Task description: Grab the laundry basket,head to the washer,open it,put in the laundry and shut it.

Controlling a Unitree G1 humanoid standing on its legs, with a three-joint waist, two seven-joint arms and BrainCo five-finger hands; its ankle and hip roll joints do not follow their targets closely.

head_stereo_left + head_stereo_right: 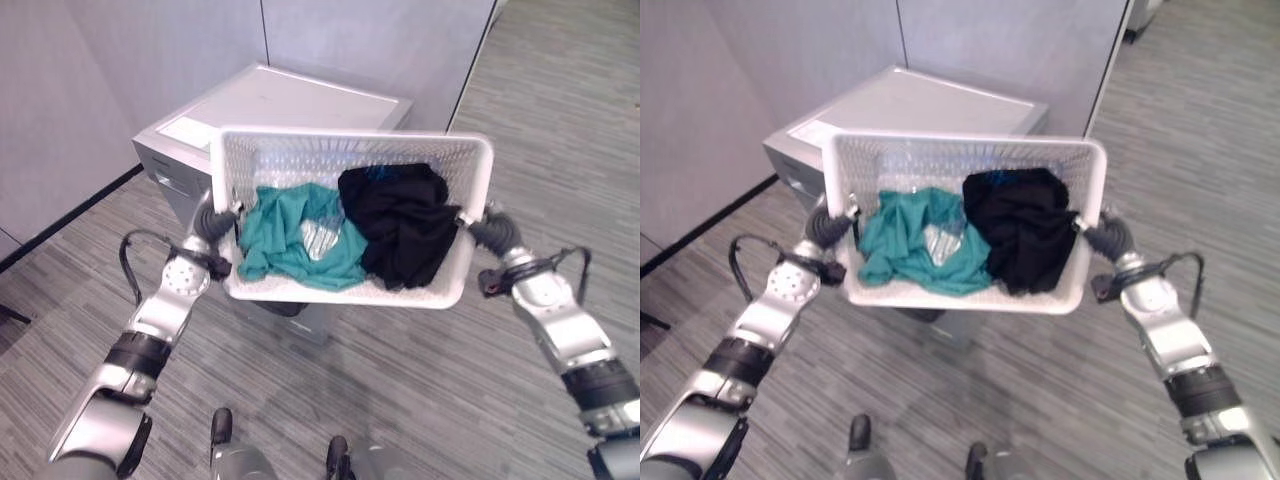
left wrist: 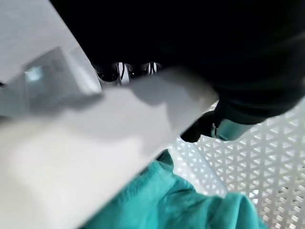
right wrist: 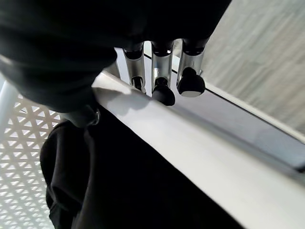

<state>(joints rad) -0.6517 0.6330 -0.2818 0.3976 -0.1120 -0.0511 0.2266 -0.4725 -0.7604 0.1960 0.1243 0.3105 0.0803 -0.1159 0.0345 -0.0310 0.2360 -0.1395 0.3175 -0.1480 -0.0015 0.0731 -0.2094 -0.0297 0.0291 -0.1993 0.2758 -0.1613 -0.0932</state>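
I carry a white perforated laundry basket (image 1: 350,141) at chest height, tilted toward me, just in front of the grey washer (image 1: 285,100). Inside lie a teal garment (image 1: 298,238) on the left and a black garment (image 1: 405,222) on the right. My left hand (image 1: 216,226) clamps the basket's left rim (image 2: 95,143), thumb (image 2: 209,128) inside over the teal garment (image 2: 167,205). My right hand (image 1: 482,226) grips the right rim (image 3: 190,152), fingers (image 3: 164,91) outside it, next to the black garment (image 3: 119,181). The washer's top is flat.
The washer stands in a corner of grey partition walls (image 1: 120,70) with a black baseboard (image 1: 70,215) on the left. Grey striped floor (image 1: 560,130) stretches away on the right, past the wall's edge.
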